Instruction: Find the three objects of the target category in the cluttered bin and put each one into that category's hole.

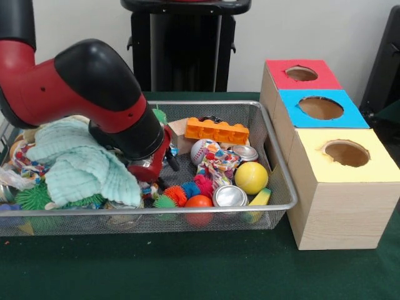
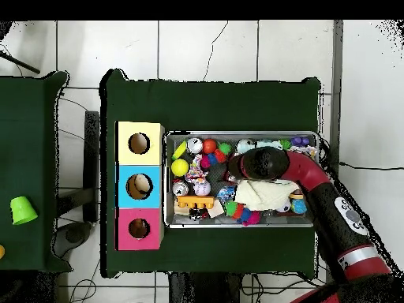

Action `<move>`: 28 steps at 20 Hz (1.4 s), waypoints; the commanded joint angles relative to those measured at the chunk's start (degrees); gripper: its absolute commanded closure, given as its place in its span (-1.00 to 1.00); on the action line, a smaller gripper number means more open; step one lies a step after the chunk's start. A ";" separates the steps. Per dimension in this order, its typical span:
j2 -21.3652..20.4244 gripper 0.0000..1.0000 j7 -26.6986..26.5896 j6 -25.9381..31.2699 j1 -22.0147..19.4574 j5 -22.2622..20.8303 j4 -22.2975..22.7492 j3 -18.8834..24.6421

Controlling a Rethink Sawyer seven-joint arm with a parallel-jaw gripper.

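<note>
Worktop (image 1: pixel 187 269): green cloth, nearest.
Bin (image 1: pixel 284 206): wire mesh, left of three wooden boxes (image 1: pixel 340 187), full of toys.
Arm (image 1: pixel 94 94): reaches down into bin's middle.
Tool: among toys; wide open.

Even, bright indoor light falls from above; soft shadows gather under the arm (image 1: pixel 94 94), and small glints show on the cans (image 1: pixel 229 195) beside it.
</note>
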 commanded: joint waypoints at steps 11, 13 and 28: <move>-2.84 -1.00 -10.36 13.89 5.20 2.44 -13.22 2.18; -3.67 -1.00 -10.65 16.68 6.32 2.40 -15.08 2.01; -8.10 -1.00 -14.36 30.23 9.27 1.28 -21.64 1.81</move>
